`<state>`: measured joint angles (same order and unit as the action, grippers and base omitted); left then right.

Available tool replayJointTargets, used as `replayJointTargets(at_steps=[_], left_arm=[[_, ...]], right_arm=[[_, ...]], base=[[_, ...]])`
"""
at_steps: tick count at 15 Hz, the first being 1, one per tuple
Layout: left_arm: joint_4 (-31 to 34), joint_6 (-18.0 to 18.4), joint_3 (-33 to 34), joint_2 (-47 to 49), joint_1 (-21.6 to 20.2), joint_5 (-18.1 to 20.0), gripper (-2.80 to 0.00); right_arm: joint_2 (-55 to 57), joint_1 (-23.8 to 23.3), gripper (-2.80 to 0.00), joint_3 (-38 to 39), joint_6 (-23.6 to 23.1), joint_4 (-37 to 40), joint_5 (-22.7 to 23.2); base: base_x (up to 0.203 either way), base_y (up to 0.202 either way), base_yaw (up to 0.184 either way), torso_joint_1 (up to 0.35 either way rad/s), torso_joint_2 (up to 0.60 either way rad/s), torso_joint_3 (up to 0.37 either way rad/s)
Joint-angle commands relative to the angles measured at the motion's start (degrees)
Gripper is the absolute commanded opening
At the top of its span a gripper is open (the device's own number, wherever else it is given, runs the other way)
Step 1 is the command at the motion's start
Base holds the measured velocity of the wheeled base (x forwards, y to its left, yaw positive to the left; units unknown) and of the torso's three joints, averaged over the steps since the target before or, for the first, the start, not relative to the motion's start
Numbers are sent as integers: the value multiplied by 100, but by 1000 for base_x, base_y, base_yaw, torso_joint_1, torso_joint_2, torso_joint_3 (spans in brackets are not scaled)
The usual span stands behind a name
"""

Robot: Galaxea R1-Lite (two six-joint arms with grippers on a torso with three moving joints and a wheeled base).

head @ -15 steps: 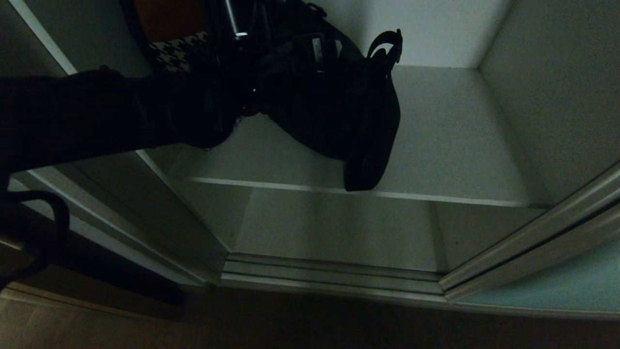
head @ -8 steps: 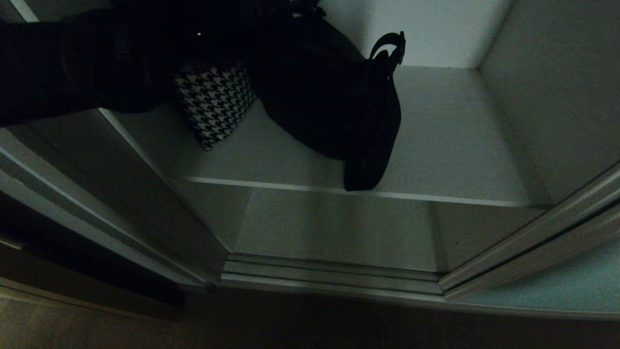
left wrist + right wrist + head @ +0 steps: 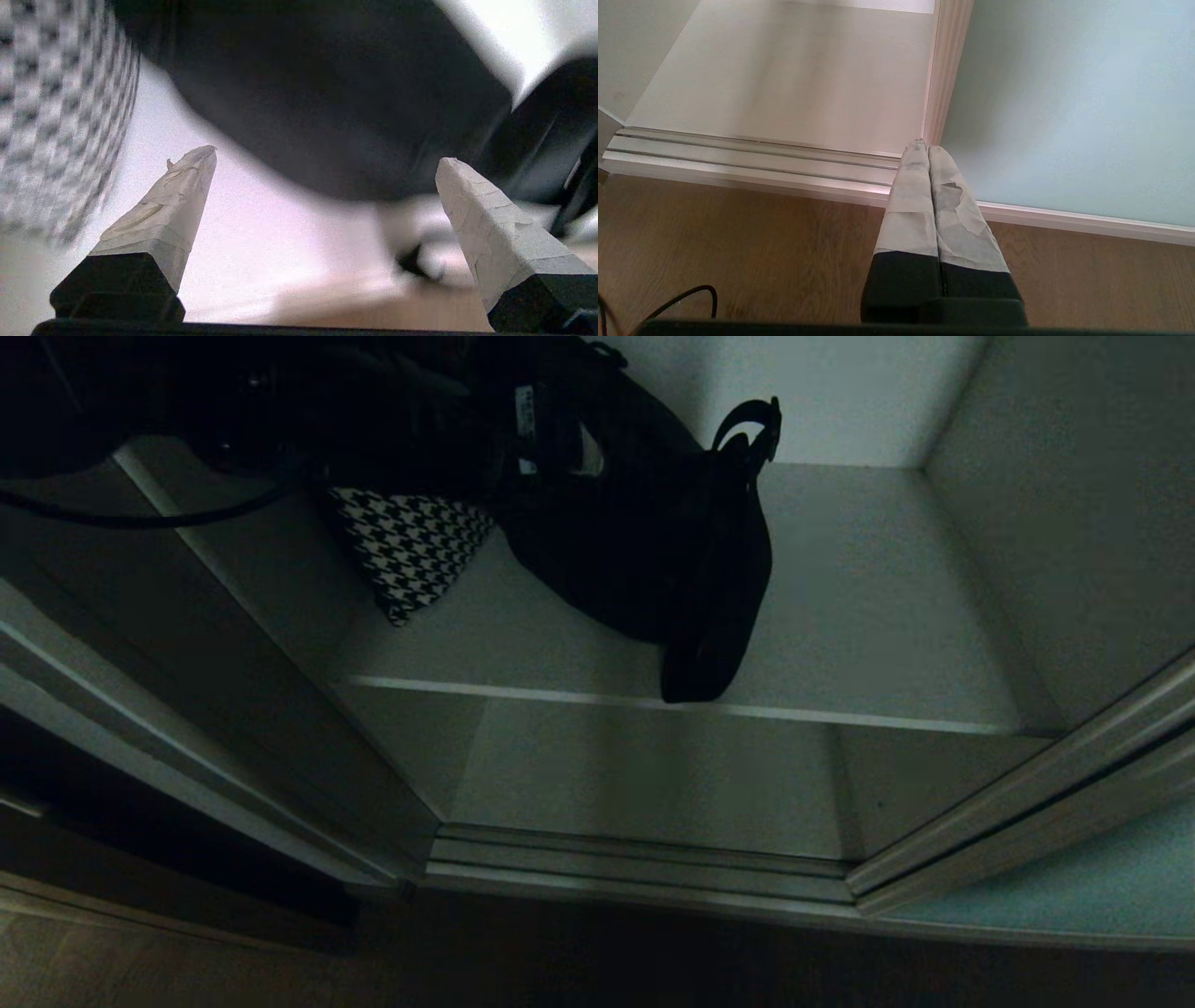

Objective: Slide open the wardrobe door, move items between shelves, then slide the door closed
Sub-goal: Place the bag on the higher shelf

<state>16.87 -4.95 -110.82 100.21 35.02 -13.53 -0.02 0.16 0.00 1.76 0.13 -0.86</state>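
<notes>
pale shelf [image 3: 868, 607], black bag [image 3: 644, 541] and houndstooth cloth [image 3: 411, 541] on it

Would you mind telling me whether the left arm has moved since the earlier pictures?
Yes. The left arm has risen toward the top of the head view, clear of the shelf edge, uncovering the checked item.

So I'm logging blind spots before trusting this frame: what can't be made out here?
- Left hand: in the head view lost in the dark arm at top left.
- Bag: top cut off by the head view's edge; blurred in the left wrist view.
- Houndstooth item: upper part hidden behind the arm.
</notes>
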Motion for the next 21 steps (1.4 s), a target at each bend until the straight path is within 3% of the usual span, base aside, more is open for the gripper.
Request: replayJointTargets(at_steps=[1,3,5,7,13,21], left_arm=[[699,-4,6,-218,4,-4,0],[1352,-17,5,-256,4,63,0],[1594,-171,8,-231,4,346,0],[1500,-467,-1,-195,4,376,0],[1296,-484,-4,543,4,445,0],[-915,-675,-9,1540,109,406,0]], right_arm=[[-15,2,-280,7,0,-2,-2],[-15,2,-280,0,0,3,-2],[-15,2,-280,9,0,-5,-2],[-15,2,-280,9,0,4,-2],[-15,2,-280,4,0,-1,-2],[-15,2,-280,9,0,4,-2]], base=[[0,0,0,0,0,0],[0,0,0,0,0,0],[0,0,0,0,0,0],[0,0,0,0,0,0],[0,0,0,0,0,0],[0,0,0,0,0,0]])
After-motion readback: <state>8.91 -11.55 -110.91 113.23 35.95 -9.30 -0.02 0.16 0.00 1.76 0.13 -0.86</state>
